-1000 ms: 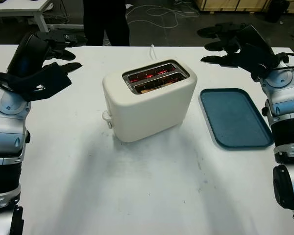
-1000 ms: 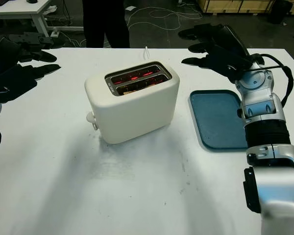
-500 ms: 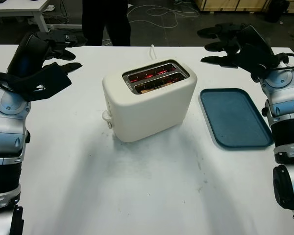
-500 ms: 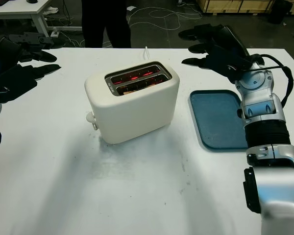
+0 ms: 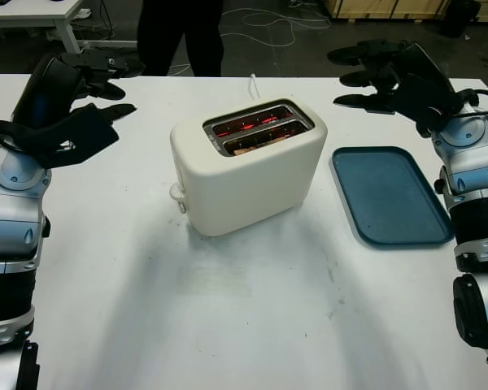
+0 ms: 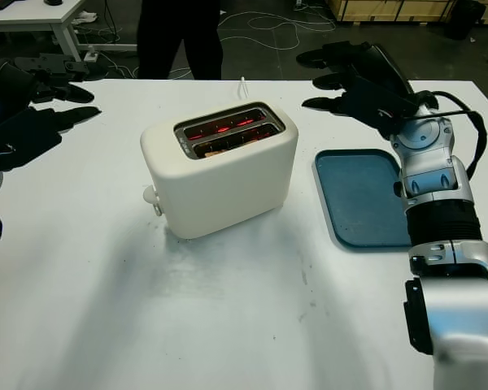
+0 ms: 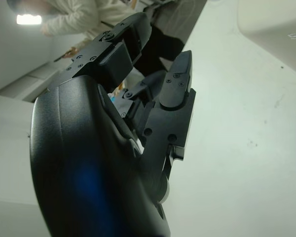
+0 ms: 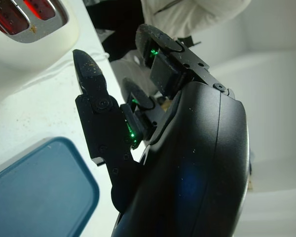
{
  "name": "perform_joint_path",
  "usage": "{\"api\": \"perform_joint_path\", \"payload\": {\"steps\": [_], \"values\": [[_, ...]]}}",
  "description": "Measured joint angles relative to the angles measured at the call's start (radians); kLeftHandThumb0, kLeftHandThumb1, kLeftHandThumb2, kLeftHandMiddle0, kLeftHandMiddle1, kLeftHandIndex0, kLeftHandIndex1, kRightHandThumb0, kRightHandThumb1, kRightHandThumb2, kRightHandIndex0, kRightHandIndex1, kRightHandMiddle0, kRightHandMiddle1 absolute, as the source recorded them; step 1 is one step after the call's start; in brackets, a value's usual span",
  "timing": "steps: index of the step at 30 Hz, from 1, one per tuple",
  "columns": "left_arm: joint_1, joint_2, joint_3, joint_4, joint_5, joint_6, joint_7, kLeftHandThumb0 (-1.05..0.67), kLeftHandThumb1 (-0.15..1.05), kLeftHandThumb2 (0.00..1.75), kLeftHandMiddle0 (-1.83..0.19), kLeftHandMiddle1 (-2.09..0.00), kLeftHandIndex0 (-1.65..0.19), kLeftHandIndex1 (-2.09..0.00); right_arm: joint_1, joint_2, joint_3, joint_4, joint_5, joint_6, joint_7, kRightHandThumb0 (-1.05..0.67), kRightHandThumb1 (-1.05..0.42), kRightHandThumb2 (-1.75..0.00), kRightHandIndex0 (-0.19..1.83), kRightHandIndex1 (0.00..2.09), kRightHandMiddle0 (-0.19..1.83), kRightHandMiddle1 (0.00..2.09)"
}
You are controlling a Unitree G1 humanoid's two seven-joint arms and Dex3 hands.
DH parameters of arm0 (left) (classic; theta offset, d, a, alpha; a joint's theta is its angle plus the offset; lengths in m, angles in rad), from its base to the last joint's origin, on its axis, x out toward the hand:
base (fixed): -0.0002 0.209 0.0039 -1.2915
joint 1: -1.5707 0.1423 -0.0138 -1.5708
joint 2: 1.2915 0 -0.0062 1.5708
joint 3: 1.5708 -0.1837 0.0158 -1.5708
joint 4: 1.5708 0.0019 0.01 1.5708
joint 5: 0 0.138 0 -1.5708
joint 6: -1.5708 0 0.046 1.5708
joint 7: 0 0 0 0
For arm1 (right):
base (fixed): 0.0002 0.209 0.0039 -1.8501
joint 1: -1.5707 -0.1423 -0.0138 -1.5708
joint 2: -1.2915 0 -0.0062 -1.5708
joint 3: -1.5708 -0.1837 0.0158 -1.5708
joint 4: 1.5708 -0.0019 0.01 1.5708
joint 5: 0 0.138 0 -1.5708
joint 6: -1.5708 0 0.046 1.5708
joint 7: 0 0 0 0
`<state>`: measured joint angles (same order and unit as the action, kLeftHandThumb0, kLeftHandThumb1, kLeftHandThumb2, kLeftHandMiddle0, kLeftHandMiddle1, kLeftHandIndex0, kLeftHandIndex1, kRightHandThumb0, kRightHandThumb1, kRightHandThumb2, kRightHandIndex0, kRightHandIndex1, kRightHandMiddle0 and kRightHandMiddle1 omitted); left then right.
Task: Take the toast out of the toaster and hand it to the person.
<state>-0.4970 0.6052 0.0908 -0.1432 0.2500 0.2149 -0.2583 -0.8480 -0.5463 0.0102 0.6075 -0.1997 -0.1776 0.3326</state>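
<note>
White table [image 5: 228,325] spreads out before me, with a dark floor and loose cables beyond its far edge, where a person [image 5: 181,32] in dark trousers stands. At the middle sits the cream toaster [image 5: 248,166] — both slots glow red, and the toast [image 5: 256,143] rests low in the nearer slot, its pale edge just showing. My left hand [image 5: 73,106] hovers off to the toaster's left, released and holding nothing. My right hand [image 5: 390,75] hangs above the table's far right, likewise empty — just beyond the blue tray [image 5: 390,195].
</note>
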Motion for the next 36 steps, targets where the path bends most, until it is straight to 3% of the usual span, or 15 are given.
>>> {"api": "perform_joint_path", "payload": {"steps": [36], "values": [[-0.002,0.000,0.000,0.000,0.001,0.000,-0.001,-0.20,0.92,0.02,-0.64,-0.60,-0.82,-0.03,0.000,0.000,0.003,0.022,-0.004,-0.029,0.000,-0.34,-0.79,0.00,0.83,0.01,0.75,0.00]]}}
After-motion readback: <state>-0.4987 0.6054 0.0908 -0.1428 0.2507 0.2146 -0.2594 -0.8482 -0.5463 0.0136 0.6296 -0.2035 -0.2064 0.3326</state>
